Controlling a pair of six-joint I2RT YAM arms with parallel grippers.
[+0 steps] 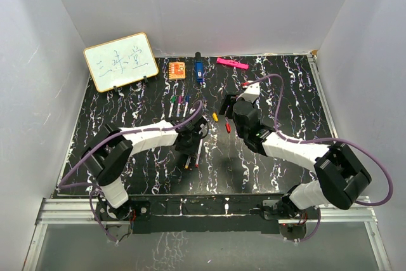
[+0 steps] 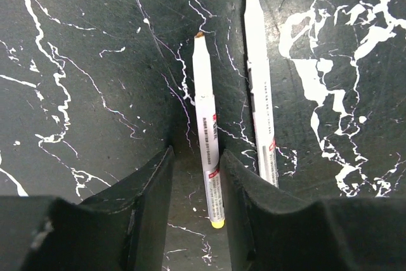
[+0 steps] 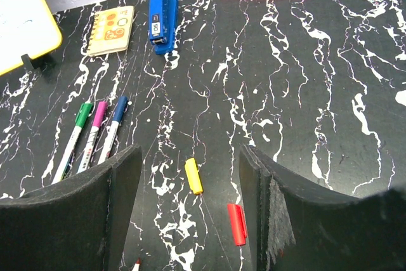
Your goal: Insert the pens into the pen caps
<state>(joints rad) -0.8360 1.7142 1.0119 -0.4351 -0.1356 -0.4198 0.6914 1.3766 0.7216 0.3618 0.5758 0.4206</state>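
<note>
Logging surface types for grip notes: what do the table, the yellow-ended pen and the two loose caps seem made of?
Table: black with white veins, slight sheen; stone or a printed marble-look sheet, cannot tell. Yellow-ended pen: smooth white plastic barrel with printed lettering. Yellow cap and red cap: solid-coloured, smooth, probably moulded plastic.

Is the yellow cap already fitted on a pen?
No, the yellow cap lies loose on the table next to the red cap, with no pen in it.
</note>
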